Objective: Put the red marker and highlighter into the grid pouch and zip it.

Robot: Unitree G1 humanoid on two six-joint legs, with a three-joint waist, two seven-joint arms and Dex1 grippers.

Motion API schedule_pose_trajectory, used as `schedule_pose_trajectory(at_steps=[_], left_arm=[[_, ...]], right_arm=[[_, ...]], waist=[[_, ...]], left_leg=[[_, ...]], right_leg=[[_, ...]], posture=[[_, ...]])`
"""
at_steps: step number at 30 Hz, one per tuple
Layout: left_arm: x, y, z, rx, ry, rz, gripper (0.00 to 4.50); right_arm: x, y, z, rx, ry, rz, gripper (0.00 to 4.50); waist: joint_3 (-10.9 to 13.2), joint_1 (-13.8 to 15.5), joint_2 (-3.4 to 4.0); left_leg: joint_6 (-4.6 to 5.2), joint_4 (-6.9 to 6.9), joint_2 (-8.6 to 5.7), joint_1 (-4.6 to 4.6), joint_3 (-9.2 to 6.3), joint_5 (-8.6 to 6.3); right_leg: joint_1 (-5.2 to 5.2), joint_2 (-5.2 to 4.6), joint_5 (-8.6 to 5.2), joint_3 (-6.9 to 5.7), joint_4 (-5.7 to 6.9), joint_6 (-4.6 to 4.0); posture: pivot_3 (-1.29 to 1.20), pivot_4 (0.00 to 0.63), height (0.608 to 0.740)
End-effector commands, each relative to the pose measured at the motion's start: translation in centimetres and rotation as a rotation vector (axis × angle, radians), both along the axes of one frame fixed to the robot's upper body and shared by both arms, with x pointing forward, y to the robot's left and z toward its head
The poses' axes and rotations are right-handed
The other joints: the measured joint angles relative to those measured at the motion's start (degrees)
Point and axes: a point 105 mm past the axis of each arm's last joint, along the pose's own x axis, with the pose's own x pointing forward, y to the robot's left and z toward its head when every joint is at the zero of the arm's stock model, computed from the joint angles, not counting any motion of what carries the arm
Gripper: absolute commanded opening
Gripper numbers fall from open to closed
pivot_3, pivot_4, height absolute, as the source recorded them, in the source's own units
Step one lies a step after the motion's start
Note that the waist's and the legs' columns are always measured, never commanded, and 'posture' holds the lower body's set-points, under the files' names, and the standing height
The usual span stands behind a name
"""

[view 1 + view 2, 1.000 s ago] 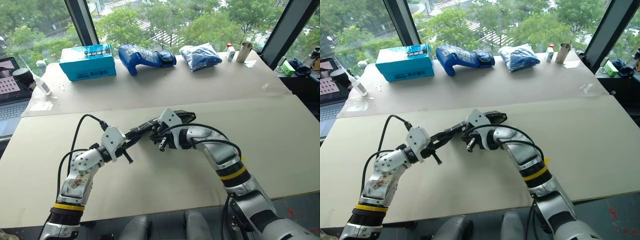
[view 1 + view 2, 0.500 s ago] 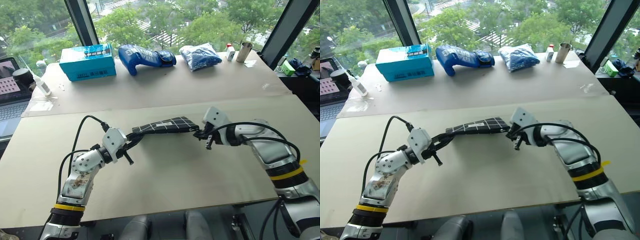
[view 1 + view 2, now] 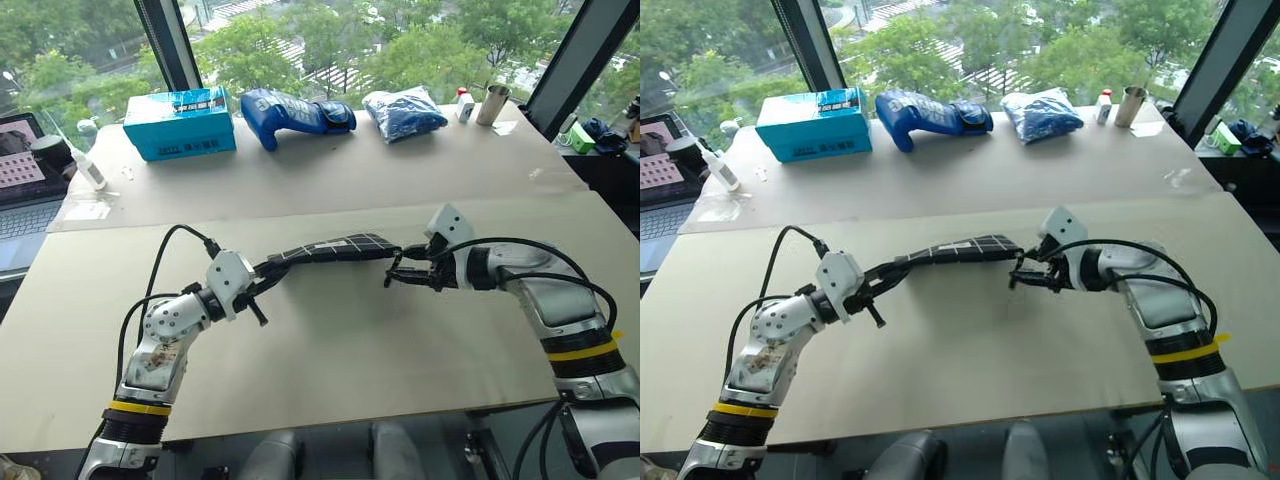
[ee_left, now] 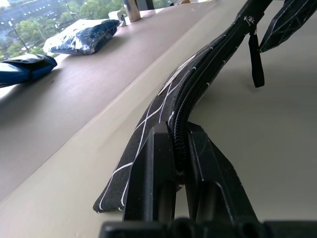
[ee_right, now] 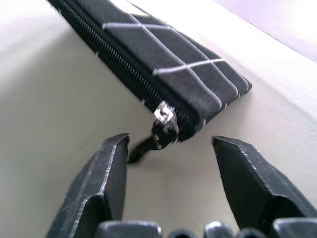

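Grid pouch (image 3: pixel 330 248) hangs flat above the pale surface (image 3: pixel 330 350), held at one end by the left gripper (image 4: pixel 174 168), whose fingers (image 4: pixel 148 173) are clamped tight on the zipped edge. The zip slider and its dangling black pull tab (image 5: pixel 148 141) sit at the pouch's far end, where the right gripper (image 5: pixel 171 158) stands with its jaws spread wide on either side of the tab, touching nothing that I can make out. Behind, by the window, lie a teal box (image 3: pixel 180 122), a blue glove (image 3: pixel 292 108) and a blue bag (image 3: pixel 404 110).
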Motion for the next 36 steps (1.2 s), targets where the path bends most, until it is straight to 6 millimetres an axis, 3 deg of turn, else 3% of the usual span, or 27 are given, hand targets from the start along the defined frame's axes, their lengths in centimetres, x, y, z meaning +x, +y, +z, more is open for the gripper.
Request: schedule_pose_trajectory(at_steps=[1,7,13,14,15,16,17,18,24,26,31,36], left_arm=[[-0.2,0.0,0.6,0.055,-0.052,-0.086,0.0],[0.5,0.9,-0.2,0.149,-0.073,-0.159,0.0],[0.9,-0.5,-0.4,0.134,-0.102,-0.244,0.0],[1.0,-0.7,-0.5,0.135,-0.113,-0.255,0.43],[1.0,-0.8,-0.6,0.14,-0.119,-0.268,0.43],[1.0,-0.8,-0.7,0.143,-0.123,-0.276,0.93],[1.2,-0.6,-0.8,0.155,-0.124,-0.276,1.05],[1.3,-0.3,-1.0,0.165,-0.123,-0.273,1.54],[2.4,2.5,-0.8,0.229,-0.178,-0.168,3.44],[1.5,2.9,-0.5,0.197,-0.132,-0.177,4.17],[-2.6,4.2,-0.3,0.064,0.147,-0.249,4.17],[-5.3,8.8,-1.2,-0.059,0.572,-0.094,4.17]], right_arm=[[-1.7,-2.8,2.6,0.043,-0.016,0.002,2.92],[-5.0,-6.1,4.8,0.084,-0.045,-0.019,2.92],[-6.0,-6.5,5.0,0.094,-0.063,-0.067,2.92],[-6.0,-6.2,4.8,0.096,-0.064,-0.068,2.94],[-6.1,-5.9,4.5,0.097,-0.063,-0.066,2.94],[-6.1,-5.7,4.3,0.097,-0.063,-0.065,2.96],[-6.1,-5.5,4.1,0.093,-0.062,-0.068,2.96],[-6.1,-5.5,4.0,0.091,-0.063,-0.072,2.96],[-5.8,-5.9,3.3,0.069,-0.055,-0.1,2.96],[-5.4,-6.1,3.2,0.068,-0.055,-0.108,2.96],[-4.6,-6.9,3.1,0.055,-0.057,-0.127,2.96],[-3.8,-7.8,3.2,0.044,-0.071,-0.149,2.96]], waist=[[0.0,0.2,0.0],[0.0,0.6,0.01],[0.0,0.6,0.01],[0.0,0.6,0.01],[0.0,0.6,0.0],[0.0,0.7,0.0],[0.0,0.6,0.0],[0.0,0.6,0.0],[0.0,0.6,0.0],[0.0,0.6,0.0],[0.0,-0.1,0.03],[0.0,-0.9,0.11]], left_leg=[[0.01,0.0,-0.01,-0.01,0.0,0.0],[0.01,-0.01,0.03,0.0,0.13,0.0],[0.01,0.0,0.07,0.01,0.28,0.0],[0.02,0.0,0.07,0.03,0.3,-0.01],[0.02,0.01,0.06,0.02,0.31,0.0],[0.02,0.03,0.06,0.02,0.34,0.0],[0.02,0.04,0.06,0.02,0.36,0.0],[0.02,0.06,0.07,0.01,0.39,0.0],[0.03,0.11,0.07,0.01,0.38,-0.01],[0.04,0.13,0.07,0.0,0.35,-0.02],[0.32,0.33,0.1,-0.01,0.09,-0.18],[0.78,0.34,0.15,0.02,0.1,-0.45]], right_leg=[[0.0,0.0,0.0,0.0,-0.05,0.0],[0.03,0.07,0.06,-0.03,-0.18,-0.03],[0.15,0.1,0.36,-0.06,-0.45,0.04],[0.19,0.09,0.4,-0.06,-0.51,0.06],[0.2,0.09,0.41,-0.06,-0.52,0.08],[0.22,0.08,0.42,-0.06,-0.54,0.09],[0.22,0.09,0.42,-0.06,-0.54,0.09],[0.21,0.08,0.42,-0.06,-0.53,0.09],[0.22,0.09,0.43,-0.06,-0.53,0.1],[0.22,0.08,0.44,-0.05,-0.54,0.11],[0.21,0.07,0.46,-0.02,-0.48,0.16],[0.13,0.17,0.45,-0.03,-0.38,0.17]], posture=[[0.0,0.15,0.74],[0.0,0.15,0.74],[0.0,0.15,0.74],[0.0,0.15,0.74],[0.0,0.15,0.74],[0.0,0.15,0.74],[0.0,0.15,0.74],[0.0,0.15,0.74],[0.0,0.15,0.74],[0.0,0.15,0.74],[0.0,0.15,0.74],[0.0,0.15,0.74]])
